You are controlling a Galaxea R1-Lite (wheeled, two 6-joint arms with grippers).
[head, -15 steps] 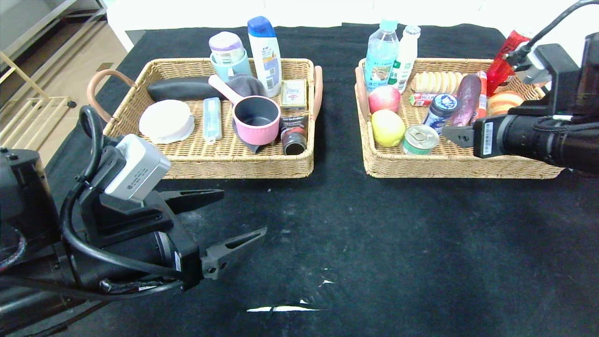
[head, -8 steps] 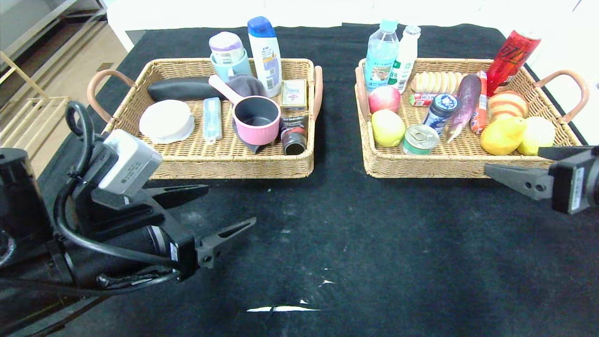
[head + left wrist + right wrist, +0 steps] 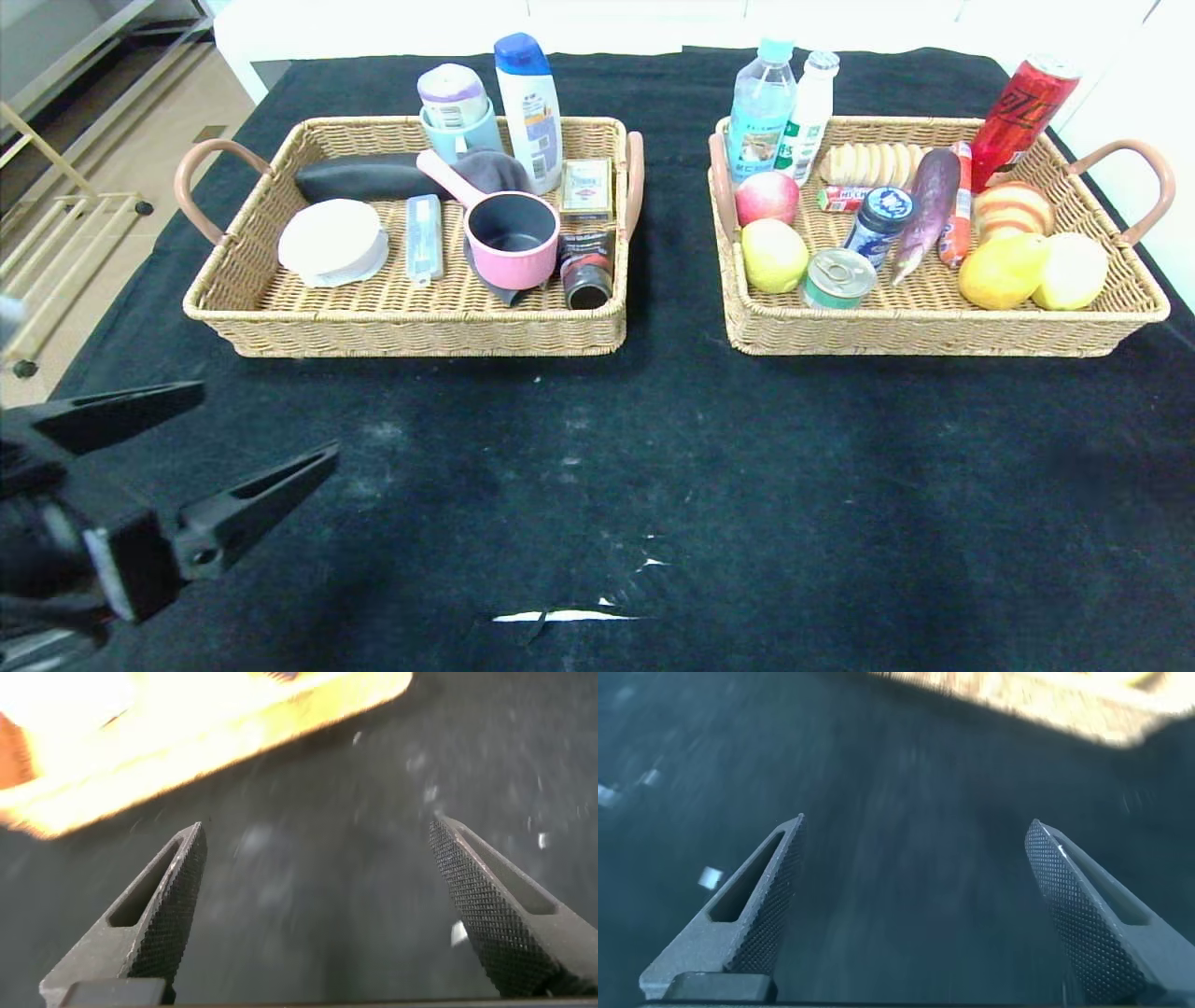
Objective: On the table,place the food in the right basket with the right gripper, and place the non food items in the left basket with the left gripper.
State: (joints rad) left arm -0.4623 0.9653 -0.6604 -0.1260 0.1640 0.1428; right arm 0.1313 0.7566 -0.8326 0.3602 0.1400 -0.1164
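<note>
Left gripper (image 3: 266, 425) at eight o'clock hangs over the table (image 3: 653, 467), fingers (image 3: 168, 896) spread wide, holding nothing. Right gripper (image 3: 915, 831), fingers wide apart, is also empty.

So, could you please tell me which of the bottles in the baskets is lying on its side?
The small dark bottle at the left basket's front right corner, beside the pink saucepan; the other bottles stand upright.

Food (image 3: 839, 278) and non-food items (image 3: 512, 238) in baskets (image 3: 429, 327)

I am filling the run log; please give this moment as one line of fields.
left end effector: open, empty, above table | right end effector: open, empty | tin, jar: right basket | saucepan: left basket
</note>
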